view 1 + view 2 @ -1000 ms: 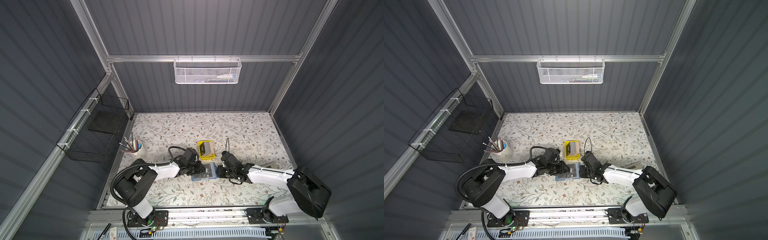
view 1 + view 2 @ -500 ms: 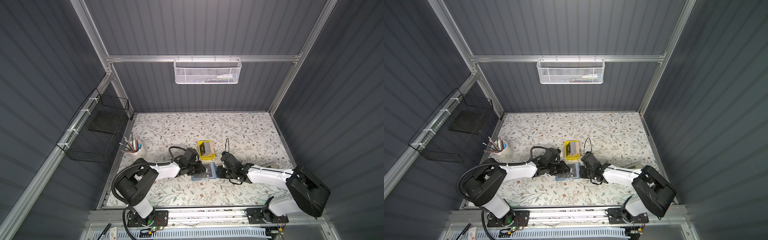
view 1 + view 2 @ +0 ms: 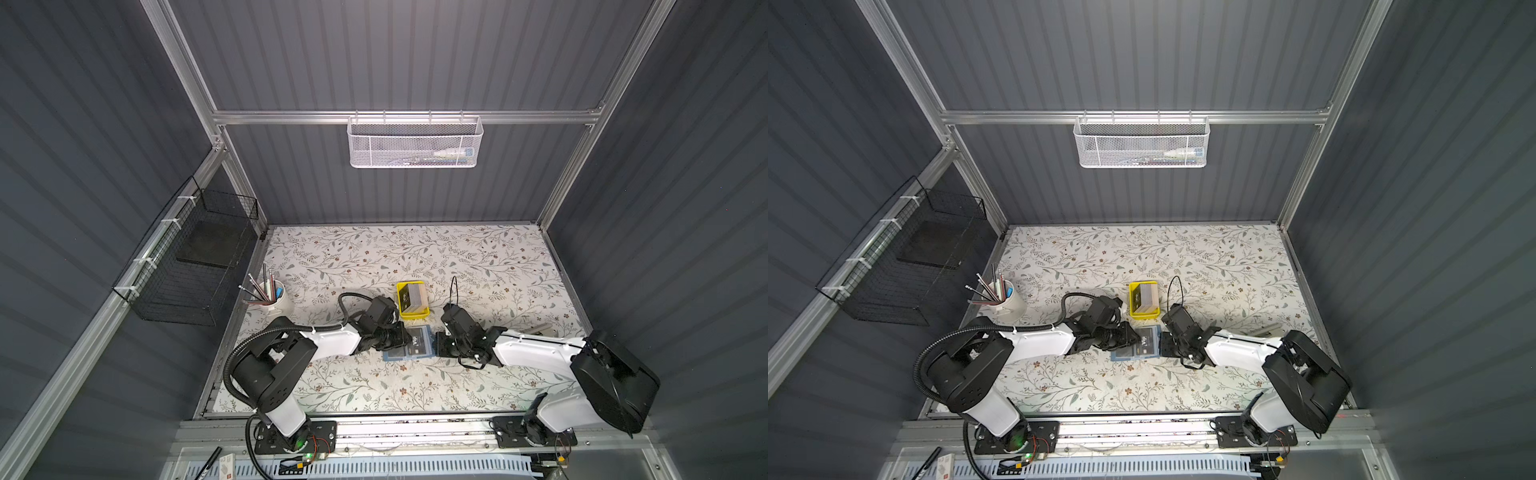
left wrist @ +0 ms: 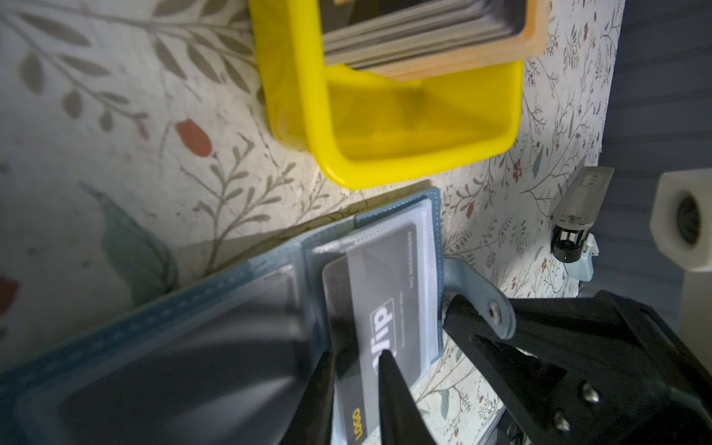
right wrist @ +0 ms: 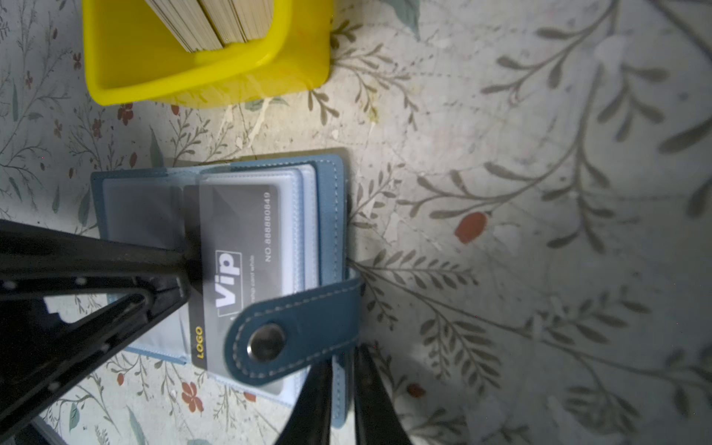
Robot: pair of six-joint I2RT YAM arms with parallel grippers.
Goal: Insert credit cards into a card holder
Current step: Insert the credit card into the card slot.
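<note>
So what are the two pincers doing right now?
Left pincer: tips against the card; partly open.
Right pincer: closed on the holder, at its edge.

Yellow plastic tray (image 4: 385,169): cut off in both wrist views.
Blue leather-like card holder (image 4: 215,291): one page behind the blurred left gripper (image 4: 358,346).
Black plastic VIP card (image 5: 246,231): clear of the holder's strap (image 5: 304,327).
White mesh basket (image 3: 415,145): contents too small to tell.

Your blue card holder (image 5: 329,215) lies open and flat, clear sleeves up, its snap strap (image 5: 293,335) sticking up from the outer edge. One black VIP credit card (image 5: 239,239) sits partly in the top sleeve, a long edge sticking out. More credit cards (image 5: 215,23) stand stacked in the yellow tray (image 5: 154,77) just beside it.
</note>
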